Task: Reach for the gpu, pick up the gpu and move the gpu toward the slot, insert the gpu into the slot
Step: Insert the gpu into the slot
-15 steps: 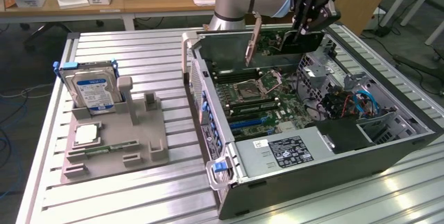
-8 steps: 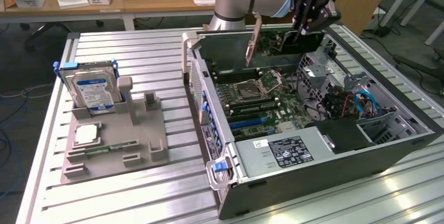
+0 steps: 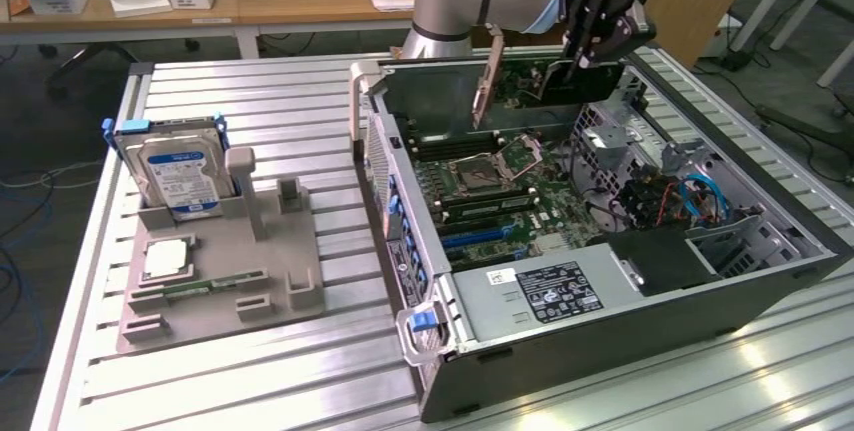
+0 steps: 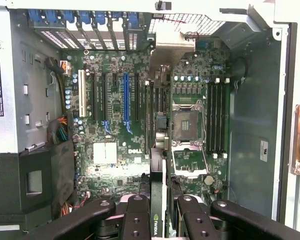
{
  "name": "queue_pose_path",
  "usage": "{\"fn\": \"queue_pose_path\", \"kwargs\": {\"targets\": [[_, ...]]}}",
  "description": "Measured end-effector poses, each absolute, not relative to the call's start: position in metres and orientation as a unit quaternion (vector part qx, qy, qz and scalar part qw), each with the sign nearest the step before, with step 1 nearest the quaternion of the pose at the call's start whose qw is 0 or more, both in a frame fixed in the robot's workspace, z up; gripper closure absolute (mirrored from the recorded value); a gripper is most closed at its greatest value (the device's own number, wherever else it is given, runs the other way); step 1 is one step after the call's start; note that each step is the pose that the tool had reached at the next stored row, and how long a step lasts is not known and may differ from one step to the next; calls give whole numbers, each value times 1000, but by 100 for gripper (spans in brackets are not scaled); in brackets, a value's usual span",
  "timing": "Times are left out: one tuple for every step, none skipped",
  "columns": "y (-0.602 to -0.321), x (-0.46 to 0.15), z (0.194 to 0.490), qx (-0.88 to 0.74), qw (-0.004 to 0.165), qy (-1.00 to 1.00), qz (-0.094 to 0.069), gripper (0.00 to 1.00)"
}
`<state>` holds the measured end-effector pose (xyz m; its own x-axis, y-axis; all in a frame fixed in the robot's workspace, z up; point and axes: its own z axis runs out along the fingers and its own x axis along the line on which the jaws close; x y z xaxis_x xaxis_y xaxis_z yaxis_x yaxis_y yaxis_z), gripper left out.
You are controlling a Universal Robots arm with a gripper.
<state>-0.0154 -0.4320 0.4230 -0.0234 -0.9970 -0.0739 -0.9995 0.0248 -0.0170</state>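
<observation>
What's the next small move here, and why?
Probably shift the gripper sideways, away from the CPU socket, before lowering. Its fingers hold the gpu edge-on above the motherboard, and the card's edge sits between the long blue slot, the likely target, and the socket, not over the slot.

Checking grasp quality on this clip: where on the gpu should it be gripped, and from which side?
Take the gpu by its upper edge, from above, with fingers on its two flat faces, as the gripper holds it. The thin card hangs upright over the motherboard, which leaves its lower edge free.
</observation>
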Motion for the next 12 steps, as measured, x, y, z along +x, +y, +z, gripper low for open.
{"fn": "queue_pose_path", "kwargs": {"targets": [[-432,-16,423,-698,32,715,20,75],[-432,-16,423,-698,32,715,20,75],[-432,-18,423,-698,32,715,20,75],[-432,-19,423,-698,32,715,20,75],[-432,-20,423,-698,32,716,20,75],[-432,-21,422,-697,32,716,20,75],[-432,-21,422,-697,33,716,20,75],[-432,-22,422,-696,33,717,20,75],[-432,-23,421,-696,32,717,20,75],[-432,-23,421,-696,33,717,20,75],[-432,-23,419,-696,33,717,20,75],[-432,-23,419,-696,33,717,20,75]]}}
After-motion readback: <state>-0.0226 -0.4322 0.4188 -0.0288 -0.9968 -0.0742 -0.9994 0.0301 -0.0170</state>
